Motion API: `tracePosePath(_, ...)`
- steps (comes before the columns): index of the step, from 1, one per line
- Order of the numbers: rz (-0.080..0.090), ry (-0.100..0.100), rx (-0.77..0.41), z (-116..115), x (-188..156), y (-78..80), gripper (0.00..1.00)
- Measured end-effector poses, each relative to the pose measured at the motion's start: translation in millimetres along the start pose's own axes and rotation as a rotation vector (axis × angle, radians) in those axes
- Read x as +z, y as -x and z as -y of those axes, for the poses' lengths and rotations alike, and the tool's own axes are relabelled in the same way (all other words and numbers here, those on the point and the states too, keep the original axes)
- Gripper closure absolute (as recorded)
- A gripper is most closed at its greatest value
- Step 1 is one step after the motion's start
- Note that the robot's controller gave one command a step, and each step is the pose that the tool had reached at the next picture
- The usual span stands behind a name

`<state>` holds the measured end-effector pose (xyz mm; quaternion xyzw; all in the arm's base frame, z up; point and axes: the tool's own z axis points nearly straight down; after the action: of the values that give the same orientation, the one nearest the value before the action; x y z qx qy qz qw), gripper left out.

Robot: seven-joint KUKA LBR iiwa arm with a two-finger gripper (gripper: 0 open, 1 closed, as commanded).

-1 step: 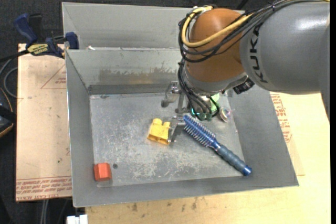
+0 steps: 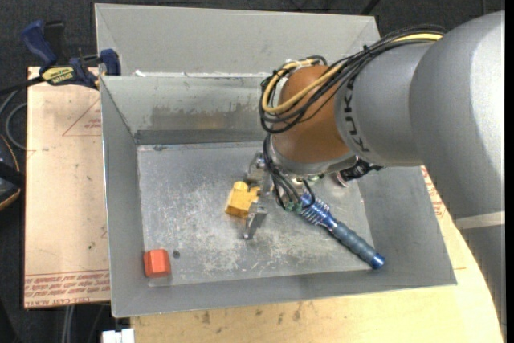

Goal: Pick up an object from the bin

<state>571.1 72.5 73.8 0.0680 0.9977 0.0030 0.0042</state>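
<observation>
My gripper (image 2: 257, 196) is low over the middle of the bin, its two metal fingers spread open. One fingertip (image 2: 254, 224) rests near the floor toward the front, and the other sits farther back under the wrist. A small yellow block (image 2: 238, 199) lies on the bin floor at the left side of the gap between the fingers. Whether it touches either finger I cannot tell. A blue cylinder (image 2: 352, 240) with a coiled metal neck, part of my gripper, sticks out from the wrist toward the front right, its upper end hidden under the arm.
A small orange-red cube (image 2: 157, 262) sits near the front left corner of the bin. The arm with its orange cover and cables hangs over the right half of the bin. Bare scuffed floor stretches across the left and front.
</observation>
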Motion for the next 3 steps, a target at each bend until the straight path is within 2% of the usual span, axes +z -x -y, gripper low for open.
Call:
tracePosePath(1, -0.004, -0.004, 0.1, -18, -27, 0.1, 0.0)
tracePosePath(2, -0.006, -0.006, 0.231, -1, -33, 5.6, 0.0)
tracePosePath(3, -0.002, -0.004, 0.352, -11, -2, 10.3, 0.0)
